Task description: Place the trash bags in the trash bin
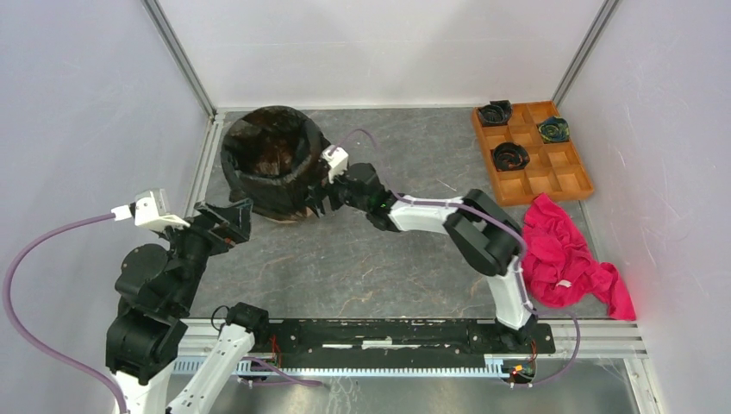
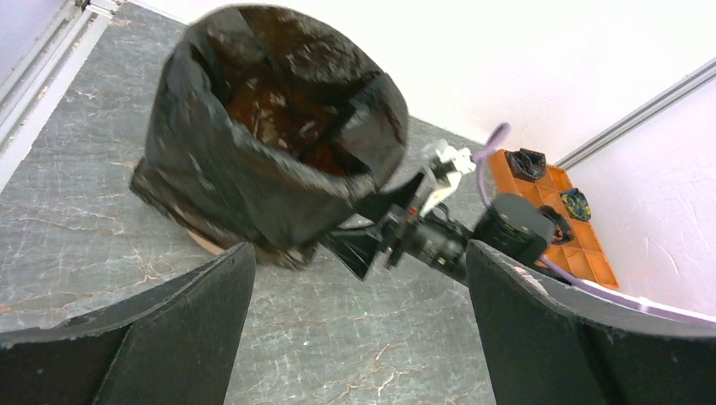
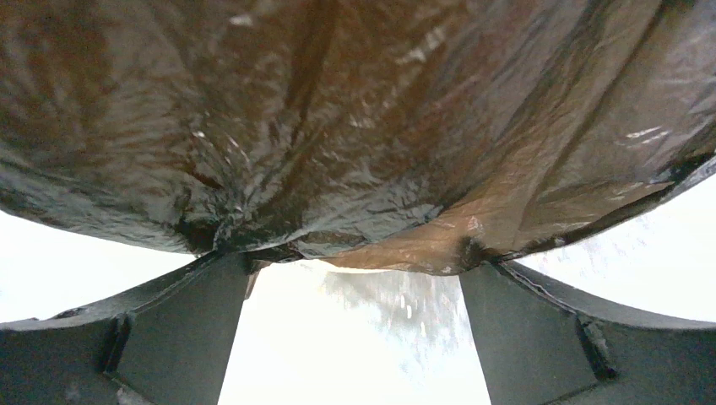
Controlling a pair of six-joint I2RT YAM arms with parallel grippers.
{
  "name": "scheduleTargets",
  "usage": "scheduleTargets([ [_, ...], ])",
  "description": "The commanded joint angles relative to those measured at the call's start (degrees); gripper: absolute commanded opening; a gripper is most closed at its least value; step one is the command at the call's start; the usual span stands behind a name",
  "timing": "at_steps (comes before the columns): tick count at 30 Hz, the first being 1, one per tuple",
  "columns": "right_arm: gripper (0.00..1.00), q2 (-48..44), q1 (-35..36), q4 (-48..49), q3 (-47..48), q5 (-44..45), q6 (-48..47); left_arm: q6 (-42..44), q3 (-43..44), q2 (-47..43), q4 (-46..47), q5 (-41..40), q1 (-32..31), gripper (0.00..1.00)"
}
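The trash bag (image 1: 267, 159) is glossy black film that lines the round trash bin and folds down over its outer wall. The bin's orange shows through the film inside (image 2: 279, 110). My left gripper (image 1: 240, 213) is open and empty, just off the bin's near-left side; in the left wrist view (image 2: 359, 253) its jaws stand wide over bare table. My right gripper (image 1: 323, 200) is open at the bin's near-right lower side. In the right wrist view (image 3: 355, 263) both fingertips (image 3: 232, 261) rest against the bag film (image 3: 355, 126) without pinching it.
An orange-brown tray (image 1: 552, 172) with three coiled black rolls sits at the back right. A pink-red cloth (image 1: 565, 254) lies at the right near my right arm's base. White walls and aluminium rails (image 1: 205, 155) enclose the grey marble table (image 1: 371, 267).
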Motion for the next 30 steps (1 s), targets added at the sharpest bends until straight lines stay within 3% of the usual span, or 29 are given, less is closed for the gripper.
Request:
scheduleTargets([
  [1, 0.98, 10.1, 1.8, 2.7, 16.3, 9.2, 4.4, 2.9, 3.0, -0.8, -3.2, -1.4, 0.1, 1.00],
  [6, 0.98, 24.4, 2.1, -1.1, 38.5, 19.8, 8.8, 2.5, 4.9, -1.1, -5.8, -1.4, 0.1, 1.00],
  [9, 0.98, 34.2, 2.2, -0.9, 52.9, 20.4, 8.4, 2.3, 6.2, -1.3, -7.2, -1.2, 0.1, 1.00],
  [11, 0.98, 36.0, 2.2, -3.4, 58.3, 19.6, 8.7, 2.3, 6.7, -1.5, -7.7, -1.1, 0.1, 1.00],
  [13, 0.98, 30.8, 2.3, -2.0, 52.4, 18.1, 8.6, 2.3, 7.1, -1.6, -7.8, -1.3, 0.1, 1.00],
  [17, 0.98, 14.4, 2.7, -0.5, 31.2, 17.1, 7.0, 2.3, 6.0, -1.8, -6.2, -1.5, 0.2, 1.00],
  [23, 0.98, -10.6, 2.7, -11.9, 4.8, 10.7, 1.7, 3.2, 3.0, -0.5, -0.7, -1.2, 0.1, 1.00],
  [26, 0.98, -25.4, 2.8, -16.8, -8.8, 11.4, -1.8, 3.5, 1.9, 0.9, 2.5, -0.9, 0.1, 1.00],
  [30, 0.98, -44.4, 2.7, -32.9, -15.8, 18.6, -6.9, 3.3, 1.8, 3.9, 6.8, 0.0, 0.1, 1.00],
])
